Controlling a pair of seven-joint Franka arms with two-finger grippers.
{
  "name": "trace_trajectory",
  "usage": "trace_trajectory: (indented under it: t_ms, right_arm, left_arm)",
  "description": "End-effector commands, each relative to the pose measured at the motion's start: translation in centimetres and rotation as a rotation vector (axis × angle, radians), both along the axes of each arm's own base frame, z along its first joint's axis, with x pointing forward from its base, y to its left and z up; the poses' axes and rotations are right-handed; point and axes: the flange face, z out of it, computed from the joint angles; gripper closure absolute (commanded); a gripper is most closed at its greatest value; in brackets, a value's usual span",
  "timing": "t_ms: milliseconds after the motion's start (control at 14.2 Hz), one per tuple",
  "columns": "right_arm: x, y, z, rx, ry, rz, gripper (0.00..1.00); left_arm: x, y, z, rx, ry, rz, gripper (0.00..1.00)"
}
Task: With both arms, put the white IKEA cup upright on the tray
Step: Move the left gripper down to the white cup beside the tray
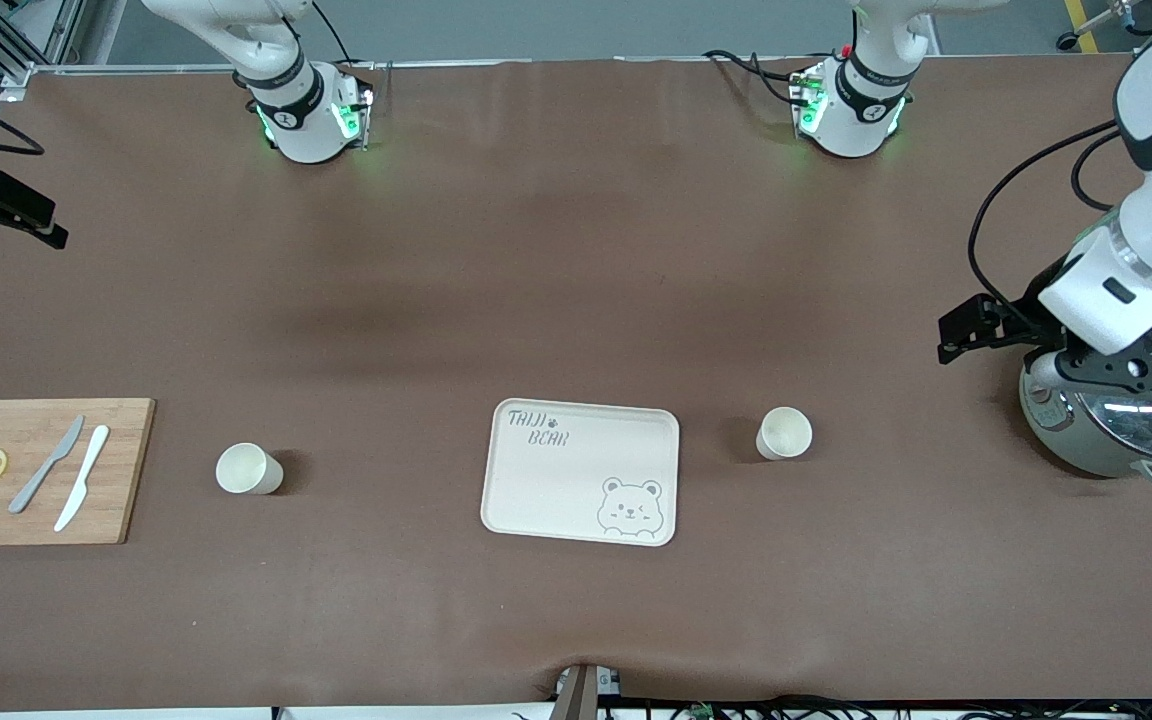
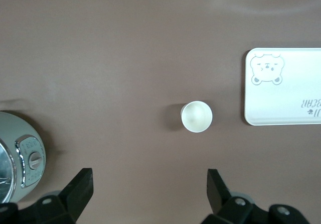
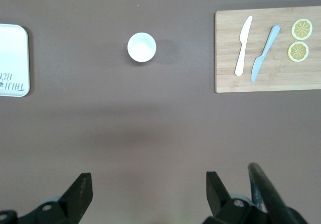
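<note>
White cups (image 1: pixel 784 433) (image 1: pixel 249 469) upright (plain, handleless) flanking tray (image 1: pixel 582 471), both claws (image 2: pixel 150 186) (image 3: pixel 149 186) spread.

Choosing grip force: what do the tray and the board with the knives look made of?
The tray looks like matte cream plastic or melamine, judging by its smooth moulded rim and printed bear. The board looks like bamboo or wood, with visible grain and a pale brown tone.

Only readable text: "TAIJI BEAR" in grey handwritten-style letters on the cream tray (image 1: pixel 581 472), in 2 lines at the corner diagonally across from its bear-face drawing, with a small paw mark after "TAIJI". The same lettering shows partly in both wrist views.
</note>
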Motion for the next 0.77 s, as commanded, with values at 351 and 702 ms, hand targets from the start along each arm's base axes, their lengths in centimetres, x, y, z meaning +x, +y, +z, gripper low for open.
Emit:
trace_trajectory:
  t_ms: [351, 702]
  right_arm:
    - [0.1, 0.0, 0.4, -0.010, 0.000, -0.014, 0.00]
    - [0.0, 0.2, 0.6, -0.011, -0.001, -0.011, 0.00]
  left_arm:
    - [3.7, -4.6, -9.3, 0.059, 0.027, -0.011, 0.00]
    - [5.4, -8.5, -14.6, 0.136, 0.029, -0.019, 0.00]
